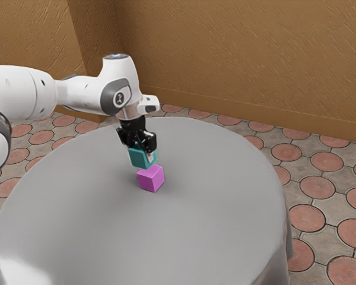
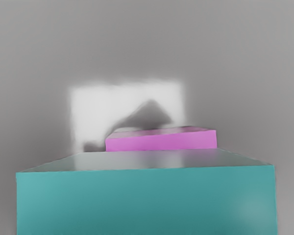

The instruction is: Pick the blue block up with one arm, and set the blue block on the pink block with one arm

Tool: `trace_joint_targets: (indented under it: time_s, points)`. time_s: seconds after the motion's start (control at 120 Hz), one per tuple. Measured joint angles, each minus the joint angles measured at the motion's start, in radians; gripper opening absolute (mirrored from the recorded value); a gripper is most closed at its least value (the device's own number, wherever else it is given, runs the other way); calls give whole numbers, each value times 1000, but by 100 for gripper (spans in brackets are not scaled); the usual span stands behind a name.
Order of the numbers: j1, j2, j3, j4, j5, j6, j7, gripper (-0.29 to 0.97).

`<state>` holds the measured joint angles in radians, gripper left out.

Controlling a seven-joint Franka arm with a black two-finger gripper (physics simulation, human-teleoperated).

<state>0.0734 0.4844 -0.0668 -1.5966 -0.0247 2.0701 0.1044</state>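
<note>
Exterior view: the arm [image 1: 77, 95] reaches in from nine o'clock, hand pointing down, its gripper [image 1: 143, 152] pinching the blue block [image 1: 137, 159] just above the pink block [image 1: 151, 178]. Round grey table [image 1: 213, 225], terracotta floor [image 1: 326, 160], brown wall [image 1: 255, 53]. Wrist view: the blue block [image 2: 147, 200] sits under the hand, the pink block [image 2: 161, 140] beyond it.

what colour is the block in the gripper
Teal, a blue-green; the held block shows best in the wrist view.

The teal-blue block [image 1: 142, 158] is held level, clamped between my fingers [image 1: 148, 142]. The pink block [image 1: 150, 178] lies flat just below them, close under the held cube.
</note>
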Motion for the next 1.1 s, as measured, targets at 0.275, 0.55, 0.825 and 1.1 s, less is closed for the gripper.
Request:
trace_joint_targets:
  time_s: [0.275,0.55,0.825,1.1]
  points:
    - [-21,-2,1,-1,0,3,-21,37]
    - [-20,0,0,-2,0,5,-37,37]
    - [-22,-2,-3,-1,-7,4,-41,55]
    - [-20,-62,-3,5,-7,-10,-40,64]
